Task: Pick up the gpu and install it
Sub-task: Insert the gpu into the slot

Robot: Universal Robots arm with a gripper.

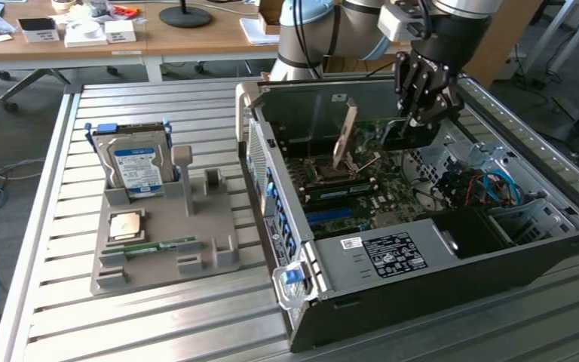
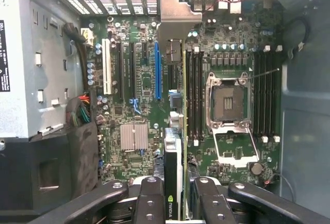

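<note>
The fingers (image 2: 150, 201) are clamped on the gpu (image 2: 171, 182), held edge-on above the motherboard (image 2: 147, 82) inside the computer case (image 1: 421, 294). Advised: square the gpu over the blue slot (image 2: 158, 69), then press evenly.

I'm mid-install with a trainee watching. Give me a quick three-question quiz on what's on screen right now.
1. True or false: the hand is shut on the gpu.
2. The hard drive is: A) upright in the gray holder beside the computer case; B) inside the case; C) in the hand.
3. Fill in: the gpu is held over the ____.
Key: 1 true; 2 A; 3 motherboard.
</note>
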